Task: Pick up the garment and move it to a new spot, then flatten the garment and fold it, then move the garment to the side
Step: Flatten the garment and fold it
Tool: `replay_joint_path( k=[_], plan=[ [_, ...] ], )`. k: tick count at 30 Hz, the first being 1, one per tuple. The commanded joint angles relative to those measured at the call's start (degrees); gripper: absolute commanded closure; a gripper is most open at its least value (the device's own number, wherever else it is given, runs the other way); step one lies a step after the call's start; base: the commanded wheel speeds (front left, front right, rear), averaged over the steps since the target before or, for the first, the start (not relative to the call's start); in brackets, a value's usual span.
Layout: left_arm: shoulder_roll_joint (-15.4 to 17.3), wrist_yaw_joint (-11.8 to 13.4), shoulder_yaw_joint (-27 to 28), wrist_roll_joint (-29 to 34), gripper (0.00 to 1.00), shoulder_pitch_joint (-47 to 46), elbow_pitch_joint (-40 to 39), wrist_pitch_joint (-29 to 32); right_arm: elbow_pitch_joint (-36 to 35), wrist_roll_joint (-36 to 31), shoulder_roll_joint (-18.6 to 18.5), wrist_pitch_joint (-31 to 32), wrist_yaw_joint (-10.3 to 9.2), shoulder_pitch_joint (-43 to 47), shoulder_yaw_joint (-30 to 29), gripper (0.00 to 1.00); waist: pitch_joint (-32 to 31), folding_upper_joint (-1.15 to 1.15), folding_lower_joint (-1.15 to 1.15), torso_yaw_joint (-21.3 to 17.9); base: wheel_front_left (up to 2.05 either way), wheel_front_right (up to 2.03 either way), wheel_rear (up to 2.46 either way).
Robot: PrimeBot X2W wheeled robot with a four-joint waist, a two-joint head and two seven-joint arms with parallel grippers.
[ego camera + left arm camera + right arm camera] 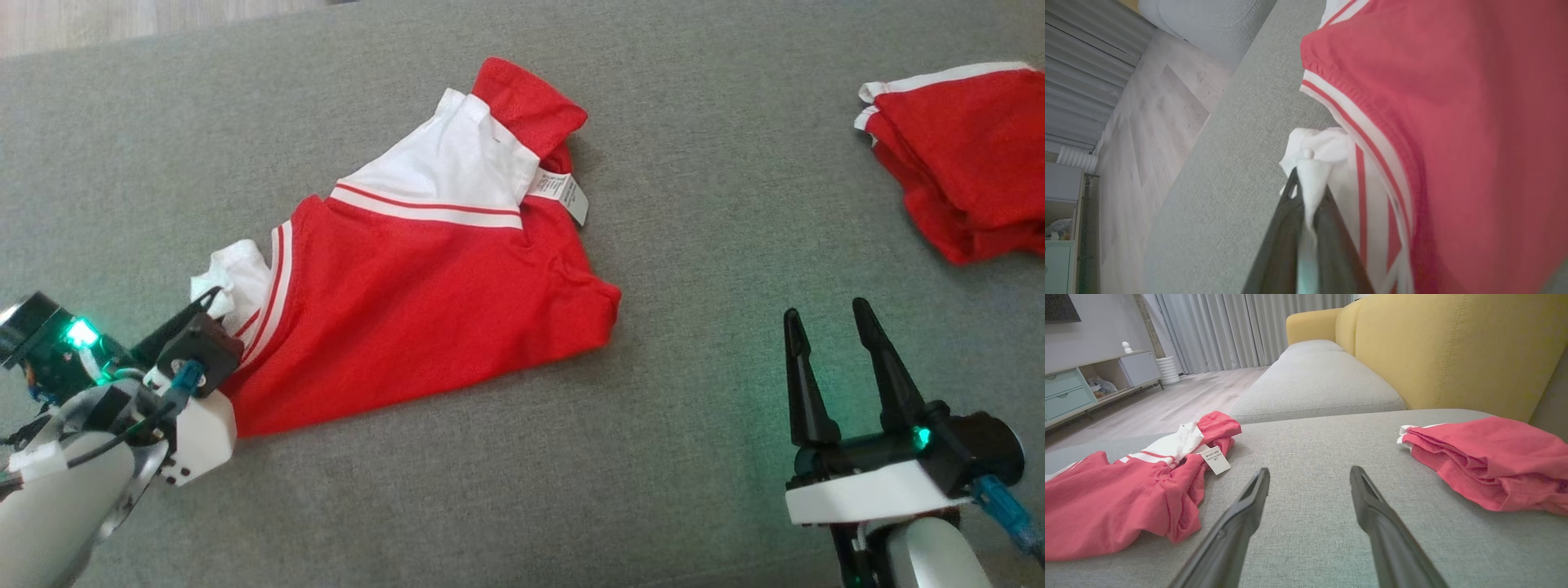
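Pinching a white corner of the red shirt (424,318), the left claw (214,300) is closing tight on it, ready for lifting. The rest is lying beyond its tips on the gray couch (694,245). The right claw (829,314) is hovering wide open, holding nothing.

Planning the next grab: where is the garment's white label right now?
In the head view the label sticks out at the far right edge of the garment, beside the white panel and under the bunched red end, well left of the folded red pile.
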Motion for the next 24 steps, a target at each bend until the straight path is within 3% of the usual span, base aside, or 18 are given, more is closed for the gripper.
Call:
replay_joint_path(
  k=[1, 7, 10, 13, 18, 21, 24],
  plan=[
    [2.12, 0.01, 2.66, 0.20, 1.00, -3.04, -0.45, -0.15, -1.61, 0.41, -0.88, -0.22, 0.12, -1.58, 1.48, 0.00, -0.20, 0.00, 0.00, -0.29, 0.00, 0.00, 0.00],
    [1.96, 0.20, 3.03, 1.54, 1.00, -5.44, -0.68, -2.58, -0.99, 0.39, -0.84, -0.22, 0.12, -1.16, 1.59, 0.00, -1.63, 0.00, 0.00, -0.94, 0.00, 0.00, 0.00],
    [-0.01, 0.03, 4.12, 5.18, 1.00, -13.13, -2.29, -7.27, -0.52, 0.40, -0.74, -0.22, 0.12, -0.64, 1.86, 0.00, -3.61, 0.00, 0.00, -1.14, 0.00, 0.00, 0.00],
    [-3.44, -1.71, 4.55, 7.97, 1.00, -21.65, -2.24, -12.06, -0.13, 0.63, -0.64, -0.22, 0.12, -0.85, 2.92, 0.00, -5.20, 0.00, 0.00, -2.07, 0.00, 0.00, 0.00],
    [-12.21, -5.63, 3.23, 11.59, 1.00, -35.65, -1.41, -19.78, 0.85, 0.93, -0.42, -0.22, 0.12, -1.09, 4.35, 0.00, -8.41, 0.00, 0.00, -5.12, 0.00, 0.00, 0.00],
    [-16.75, -8.03, 2.06, 12.22, 1.00, -41.31, -1.43, -23.14, 1.43, 1.31, -0.33, -0.22, 0.12, -0.47, 5.52, 0.00, -10.45, 0.00, 0.00, -7.03, 0.00, 0.00, 0.00],
    [-19.26, -9.18, 1.79, 11.63, 1.00, -43.97, -3.55, -24.80, 1.45, 1.58, -0.28, -0.22, 0.12, 0.29, 5.86, 0.00, -12.00, 0.00, 0.00, -8.30, 0.00, 0.00, 0.00]
  ],
)
